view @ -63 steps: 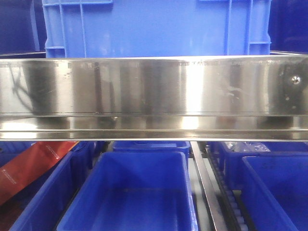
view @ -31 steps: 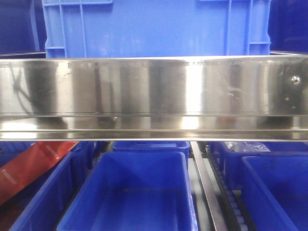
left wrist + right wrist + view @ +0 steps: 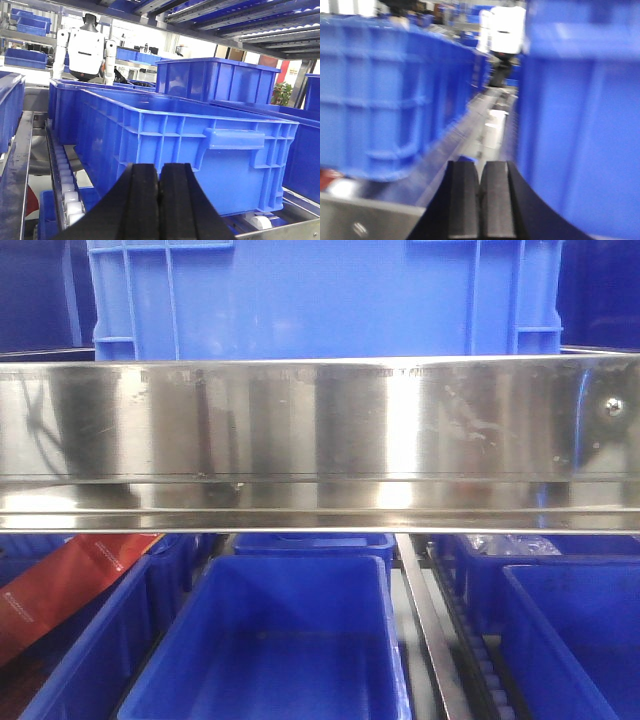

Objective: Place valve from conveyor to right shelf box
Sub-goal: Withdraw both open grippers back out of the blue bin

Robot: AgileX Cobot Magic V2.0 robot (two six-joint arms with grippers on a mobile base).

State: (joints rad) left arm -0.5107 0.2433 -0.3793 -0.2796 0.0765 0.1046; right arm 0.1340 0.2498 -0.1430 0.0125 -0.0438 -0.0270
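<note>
Both arms face the shelf. The left gripper (image 3: pixel 159 200) and right gripper (image 3: pixel 480 200) have their fingers pressed together, holding nothing. No valve shows, but a roller conveyor does. Moving between the blue boxes (image 3: pixel 200 145), an arm could bump one.

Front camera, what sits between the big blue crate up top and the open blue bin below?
In the front view, a shiny steel shelf rail runs across between the crate and the bin.
</note>
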